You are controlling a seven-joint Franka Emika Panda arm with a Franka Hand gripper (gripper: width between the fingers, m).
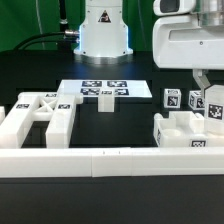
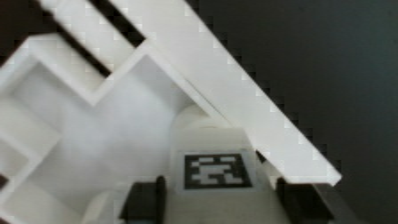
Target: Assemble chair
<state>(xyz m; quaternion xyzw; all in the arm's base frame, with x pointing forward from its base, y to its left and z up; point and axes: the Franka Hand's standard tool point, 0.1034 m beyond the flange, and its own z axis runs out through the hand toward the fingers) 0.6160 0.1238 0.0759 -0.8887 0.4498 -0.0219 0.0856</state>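
Observation:
My gripper [image 1: 203, 86] hangs at the exterior view's right, over a partly joined group of white chair parts [image 1: 183, 131]. In the wrist view the gripper [image 2: 221, 204] has its two dark fingers [image 2: 150, 203] pressed on either side of a white tagged chair leg [image 2: 217, 160], so it is shut on it. Beyond the leg lies a frame with slanted bars [image 2: 160, 60]. Tagged pieces [image 1: 171, 99] stand behind the right group. An X-braced frame [image 1: 40, 112] lies at the exterior view's left. A short white leg [image 1: 107, 103] stands near the middle.
The marker board [image 1: 103, 89] lies flat in front of the robot base [image 1: 103, 30]. A long low white border rail [image 1: 100, 160] runs along the front of the black table.

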